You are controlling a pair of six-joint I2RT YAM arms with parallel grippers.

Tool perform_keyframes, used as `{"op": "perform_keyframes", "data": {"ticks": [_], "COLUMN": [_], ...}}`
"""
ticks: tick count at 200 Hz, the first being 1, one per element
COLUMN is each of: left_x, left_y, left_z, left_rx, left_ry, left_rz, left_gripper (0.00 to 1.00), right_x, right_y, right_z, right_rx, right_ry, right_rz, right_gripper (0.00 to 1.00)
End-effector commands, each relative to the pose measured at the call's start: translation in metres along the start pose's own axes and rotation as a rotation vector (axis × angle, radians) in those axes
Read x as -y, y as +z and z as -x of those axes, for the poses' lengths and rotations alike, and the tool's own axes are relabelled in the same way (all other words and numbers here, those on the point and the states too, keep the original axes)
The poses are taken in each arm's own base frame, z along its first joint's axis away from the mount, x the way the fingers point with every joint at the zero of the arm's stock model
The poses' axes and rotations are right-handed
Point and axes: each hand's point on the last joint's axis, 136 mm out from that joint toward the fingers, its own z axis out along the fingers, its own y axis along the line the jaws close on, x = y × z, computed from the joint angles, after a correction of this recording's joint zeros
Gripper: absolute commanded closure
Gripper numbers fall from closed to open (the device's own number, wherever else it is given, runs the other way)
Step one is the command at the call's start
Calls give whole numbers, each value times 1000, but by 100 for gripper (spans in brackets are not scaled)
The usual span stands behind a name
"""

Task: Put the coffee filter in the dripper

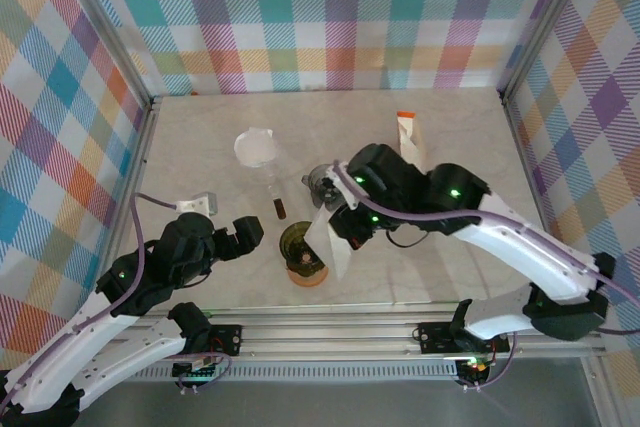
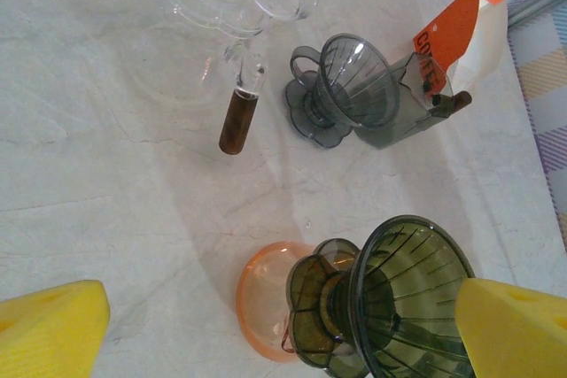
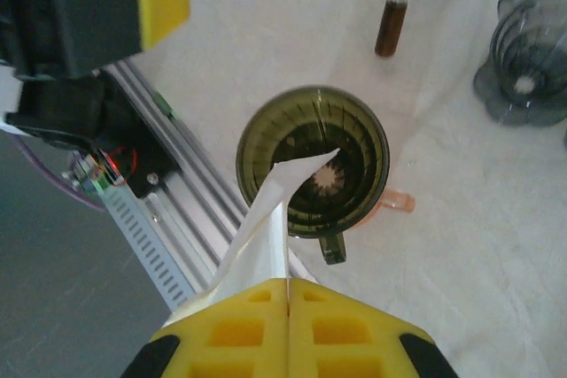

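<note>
Our right gripper (image 3: 288, 294), clamped on the filter (image 3: 273, 214), hovers over the dripper (image 3: 262, 135); we should lower the tip centred. Our left gripper (image 1: 246, 233) gapes empty.

From my left wrist I can read one piece of print: dark capital letters on the orange label (image 2: 440, 34) of the white paper packet (image 2: 483, 46), beginning "COF". The letters after that I cannot make out.
</note>
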Motion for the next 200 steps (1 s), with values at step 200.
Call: {"op": "perform_keyframes", "data": {"ticks": [200], "left_x": [76], "left_y": [23], "left_z": [-33], "left_rx": [-176], "left_ry": [46], "left_rz": [-396], "left_gripper": [0], "right_x": [42], "right_y": [99], "right_z": [16], "right_rx": [-316], "right_ry": [131], "right_rz": [-232], "right_gripper": [100]}}
